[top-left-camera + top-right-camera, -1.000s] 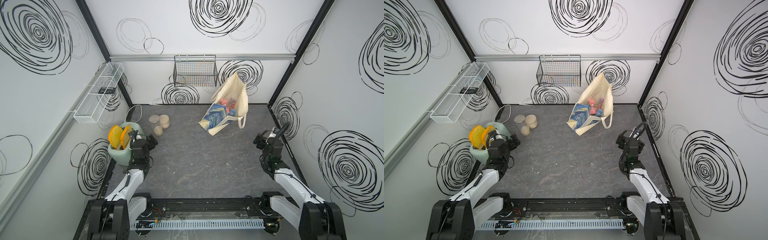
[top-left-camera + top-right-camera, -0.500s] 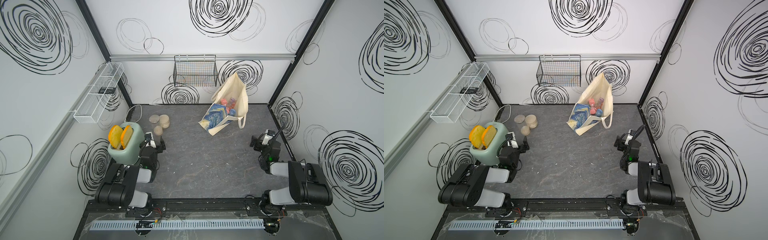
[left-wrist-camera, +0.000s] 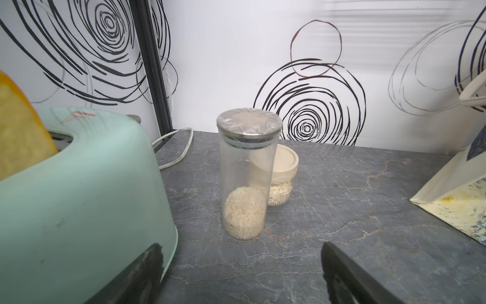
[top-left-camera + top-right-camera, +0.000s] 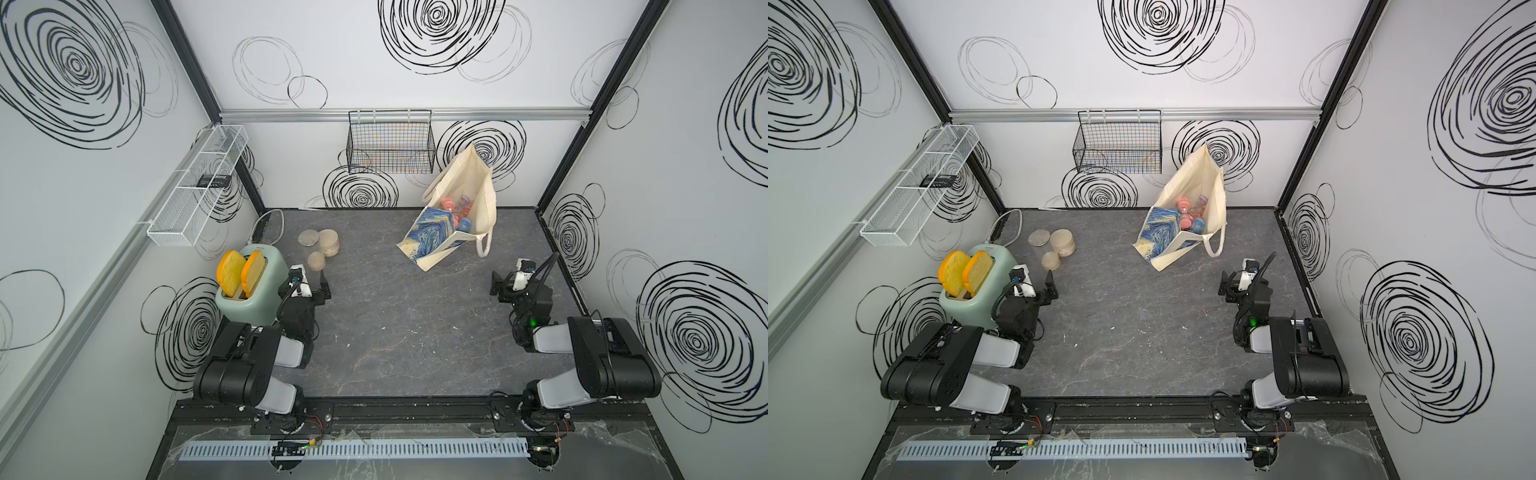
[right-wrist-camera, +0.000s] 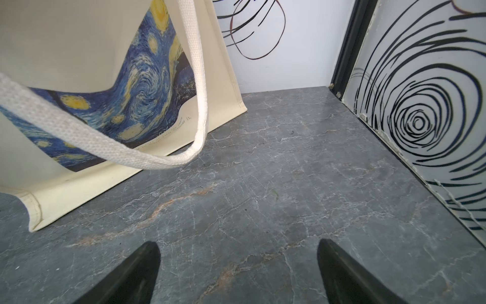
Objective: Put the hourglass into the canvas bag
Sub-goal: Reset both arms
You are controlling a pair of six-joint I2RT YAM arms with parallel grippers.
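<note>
**Item: hourglass** (image 4: 453, 210). You will find it inside the canvas bag (image 4: 482, 187), among pink- and blue-capped pieces lying low against the printed side. In both top views it is too small for you to read its long axis with certainty, though it seems to lie tilted, not upright.

**Item: canvas bag.** It stands at the back of the bench (image 4: 395, 324), just right of centre, leaning toward the back wall, mouth open upward. One handle (image 5: 113, 147) loops down onto the bench.

**Item: right pincer** (image 5: 238, 243). Released, jaws wide, nothing between them, arm folded close to its base. The bag lies near, ahead of it and a little toward the centre. This is your nearer arm.

**Item: left pincer** (image 3: 240, 247). Released and empty, just beside the toaster (image 3: 79, 197), facing a tall jar (image 3: 246, 181). It is well apart from the bag.

**Status, as judged.** With the hourglass in the bag and both pincers empty, count the task as done. If you want it reseated, reach from the right, down through the open mouth, keeping clear of the handle.
</note>
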